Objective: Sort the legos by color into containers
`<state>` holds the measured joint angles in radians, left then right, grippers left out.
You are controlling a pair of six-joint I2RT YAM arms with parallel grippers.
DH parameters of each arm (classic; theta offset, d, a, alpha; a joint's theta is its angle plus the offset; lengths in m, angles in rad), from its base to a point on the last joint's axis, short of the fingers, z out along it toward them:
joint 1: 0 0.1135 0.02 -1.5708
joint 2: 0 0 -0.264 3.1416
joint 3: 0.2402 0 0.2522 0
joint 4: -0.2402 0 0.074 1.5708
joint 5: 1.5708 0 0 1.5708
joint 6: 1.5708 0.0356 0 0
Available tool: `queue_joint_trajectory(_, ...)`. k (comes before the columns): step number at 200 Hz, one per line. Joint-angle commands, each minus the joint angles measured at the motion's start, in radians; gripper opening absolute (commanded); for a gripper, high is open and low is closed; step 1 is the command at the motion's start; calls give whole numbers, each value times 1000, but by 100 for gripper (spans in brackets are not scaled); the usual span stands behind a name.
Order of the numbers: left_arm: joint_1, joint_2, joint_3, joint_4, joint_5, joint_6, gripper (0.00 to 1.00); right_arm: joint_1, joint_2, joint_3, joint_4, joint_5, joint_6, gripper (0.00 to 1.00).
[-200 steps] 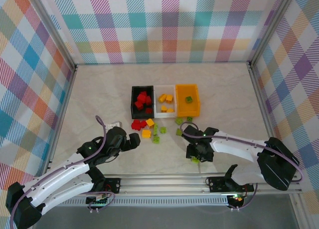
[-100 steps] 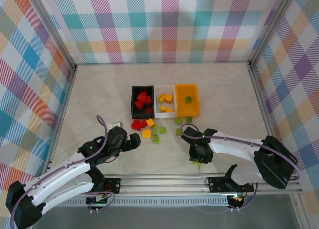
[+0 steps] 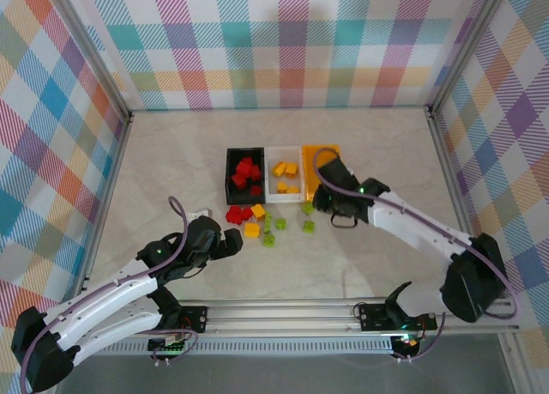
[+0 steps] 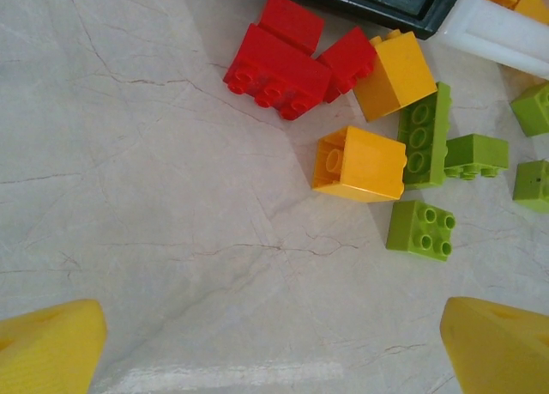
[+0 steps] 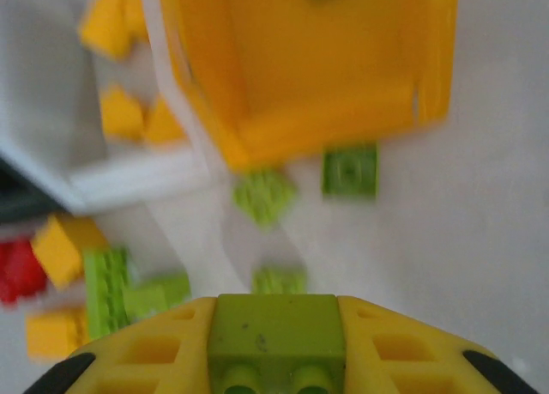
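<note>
Pastel plaid panels (image 3: pixel 292 51) close the cell on three sides; the work surface is a pale marbled table (image 3: pixel 154 154) with an aluminium rail (image 3: pixel 283 312) along its near edge.

Progress is judged as roughly half done:
- the black bin (image 3: pixel 228 178), leftmost of three touching containers, holds several red bricks (image 3: pixel 246 172);
- the white bin (image 3: pixel 269 184), in the middle, holds yellow-orange bricks (image 3: pixel 285 168);
- the orange bin (image 5: pixel 309 85), on the right, shows one green piece around its middle, too blurred to describe further.

Loose stock lies just near of the bins: a red cluster (image 4: pixel 283 55); two yellow-orange loose bricks (image 4: pixel 360 162); several lime green loose bricks (image 4: pixel 420 229), scattered toward the right.

The right gripper (image 5: pixel 274 342) is clamped on a lime green brick (image 5: pixel 274 318); it hangs just near of the orange bin, so release into that bin is the probable next step.

The left gripper (image 4: pixel 273 347) has its jaws fully spread with nothing between them; it hovers over bare table near and left of the loose pile.

The surface is flat, matt and lightly veined.
</note>
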<state>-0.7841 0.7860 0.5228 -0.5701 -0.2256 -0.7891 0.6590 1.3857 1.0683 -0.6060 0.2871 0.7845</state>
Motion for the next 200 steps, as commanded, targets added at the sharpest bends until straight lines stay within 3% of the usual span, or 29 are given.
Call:
queue_joint_trajectory(1, -5, 2, 19, 1, -7, 16, 100, -57, 134, 105, 90, 96, -136, 34)
queue_joint_trajectory(51, -7, 6, 22, -18, -3, 10, 100, -143, 414, 386, 49, 112, -175, 41)
queue_joint_trajectory(57, -6, 5, 22, -19, -3, 9, 100, -148, 435, 406, 45, 105, -177, 44)
queue_joint_trajectory(74, -6, 4, 26, -25, -4, 9, 100, -147, 461, 456, 51, 69, -213, 66)
queue_joint_trajectory(88, -6, 4, 29, -27, 0, 9, 100, -141, 446, 459, 50, 52, -221, 71)
queue_joint_trajectory(123, -6, -2, 42, -32, 2, 12, 100, -98, 301, 313, 57, 43, -201, 73)
queue_joint_trajectory(168, -6, 0, 52, -27, -3, 15, 100, 49, 73, -21, 127, 35, -76, 77)
queue_joint_trajectory(200, -6, 11, 46, -21, 0, 10, 100, 126, 98, -118, 151, -1, -37, 78)
